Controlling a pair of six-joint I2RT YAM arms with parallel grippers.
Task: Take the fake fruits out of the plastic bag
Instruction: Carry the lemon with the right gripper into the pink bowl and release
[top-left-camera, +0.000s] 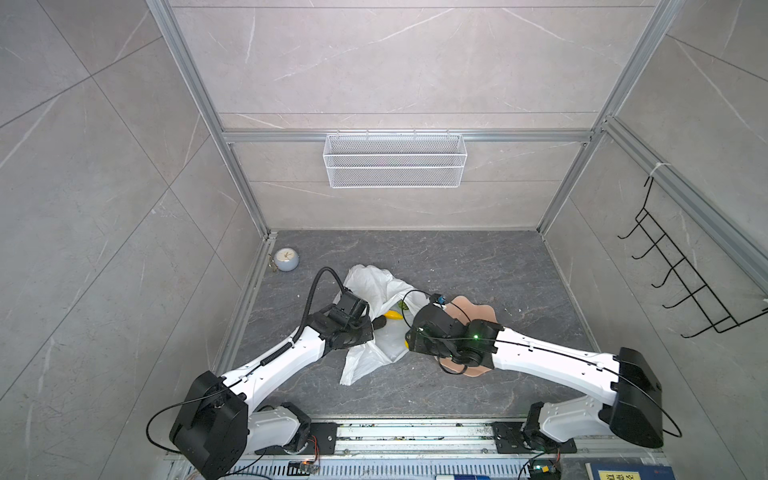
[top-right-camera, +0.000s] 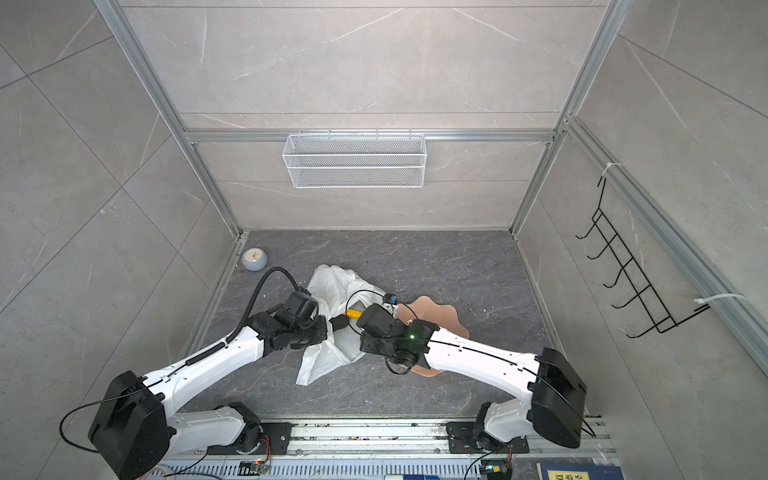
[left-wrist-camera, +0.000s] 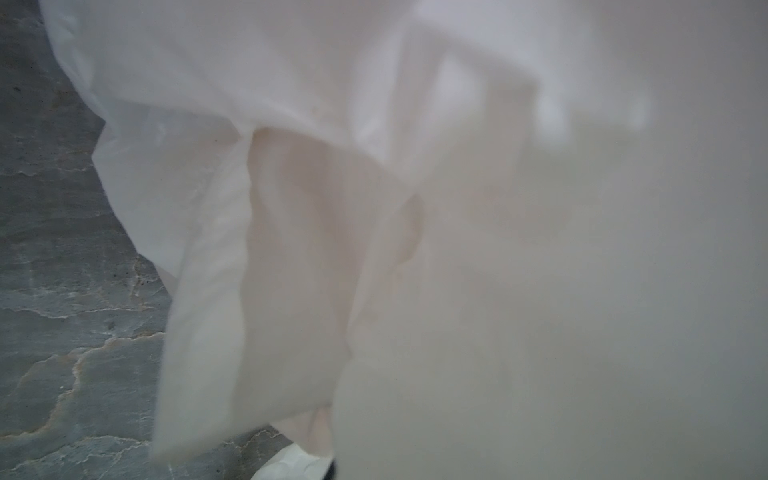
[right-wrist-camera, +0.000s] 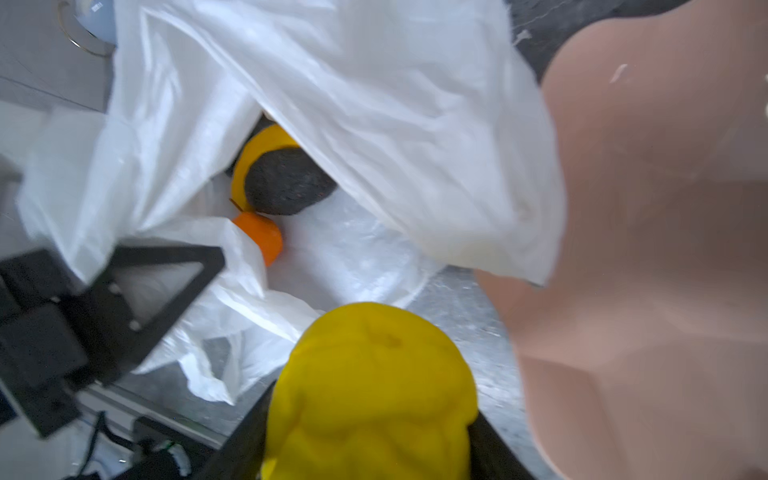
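The white plastic bag (top-left-camera: 374, 282) lies crumpled in the middle of the grey table (top-left-camera: 457, 257), between the two arms, with its mouth facing the lower right of both top views. The left gripper (top-left-camera: 374, 323) sits at the bag's left edge. It is closed tight, and in the right wrist view its black fingers (right-wrist-camera: 158, 282) at the lower left have the thin film draped over them, so it looks clamped on the bag's rim. The left wrist view is nearly filled with blurred white plastic (left-wrist-camera: 249, 83).

The right gripper (right-wrist-camera: 370, 399) is at the bag's mouth, just beside the pink plate (top-left-camera: 478, 309) that its arm partly covers. It grips a bumpy yellow fruit (right-wrist-camera: 365, 353), with a black finger showing on each side of it at the bottom of the right wrist view. That fruit is outside the bag, over bare table.

Other fruits are inside the bag. A banana (right-wrist-camera: 266, 143), a dark oval fruit (right-wrist-camera: 286, 183) resting against it, and an orange (right-wrist-camera: 259, 237) just below them show through the opening. In a top view a bit of bright green fruit (top-left-camera: 402, 305) peeks out next to the banana.

A small round clock (top-left-camera: 286, 258) stands in the table's far left corner, well apart from the bag. A white wire basket (top-left-camera: 395, 160) hangs on the back wall, and a black hook rack (top-left-camera: 681, 270) hangs on the right wall
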